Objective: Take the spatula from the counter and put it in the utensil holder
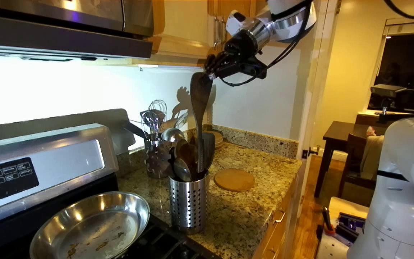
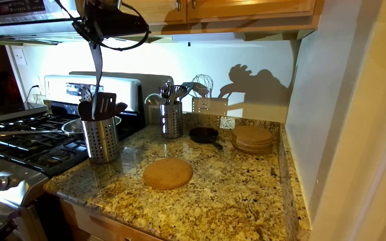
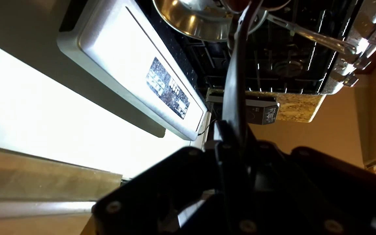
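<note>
Above the perforated-steel cylinder [image 1: 189, 207], the end effector [image 1: 209, 74] pinches the long brown wooden spatula [image 1: 199, 111], likely light, aptly by its head.

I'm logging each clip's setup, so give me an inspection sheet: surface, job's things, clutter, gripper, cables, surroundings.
Surface: counter of glossy speckled granite; spills hard to tell against the pattern.
Job's things: spatula head up, its handle reaching into the utensil holder, which stands upright.
Clutter: wooden disc, stack of discs, small black skillet, second steel holder.
Gripper: closed on the spatula's head end.
Cables: black cable looping below the gripper, above the utensil holder.
Surroundings: frying pan on the stove; wooden cabinets overhead.
</note>
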`<move>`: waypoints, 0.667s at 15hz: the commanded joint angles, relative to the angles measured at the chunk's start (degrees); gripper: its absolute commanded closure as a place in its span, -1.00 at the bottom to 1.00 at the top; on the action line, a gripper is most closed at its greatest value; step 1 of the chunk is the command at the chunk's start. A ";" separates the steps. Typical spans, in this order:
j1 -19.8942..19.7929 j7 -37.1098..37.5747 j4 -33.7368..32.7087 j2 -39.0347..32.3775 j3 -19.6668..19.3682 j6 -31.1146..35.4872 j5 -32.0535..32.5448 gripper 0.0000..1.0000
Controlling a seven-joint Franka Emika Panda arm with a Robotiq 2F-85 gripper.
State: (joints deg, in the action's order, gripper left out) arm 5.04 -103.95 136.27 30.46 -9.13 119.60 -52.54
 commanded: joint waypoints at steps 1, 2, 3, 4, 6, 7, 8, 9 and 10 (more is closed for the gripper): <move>-0.64 -2.90 1.97 -1.32 2.20 3.33 -1.96 0.95; -0.61 -2.94 2.18 -1.98 2.57 3.68 -1.83 0.96; -0.57 -3.10 2.58 -2.61 2.93 3.96 -1.63 0.96; -0.55 -3.17 2.94 -3.14 3.27 4.20 -1.48 0.96; -0.48 -3.51 3.74 -4.12 3.92 4.97 -1.42 0.96; -0.39 -3.72 4.17 -4.76 4.33 5.72 -1.52 0.96; -0.31 -3.82 4.59 -5.23 4.66 6.30 -1.58 0.96; -0.18 -3.88 5.05 -5.66 5.11 7.06 -1.53 0.96; -0.10 -3.69 5.32 -5.99 5.47 7.58 -1.48 0.96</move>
State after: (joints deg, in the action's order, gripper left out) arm 5.06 -106.09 139.82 24.79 -5.07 124.26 -52.58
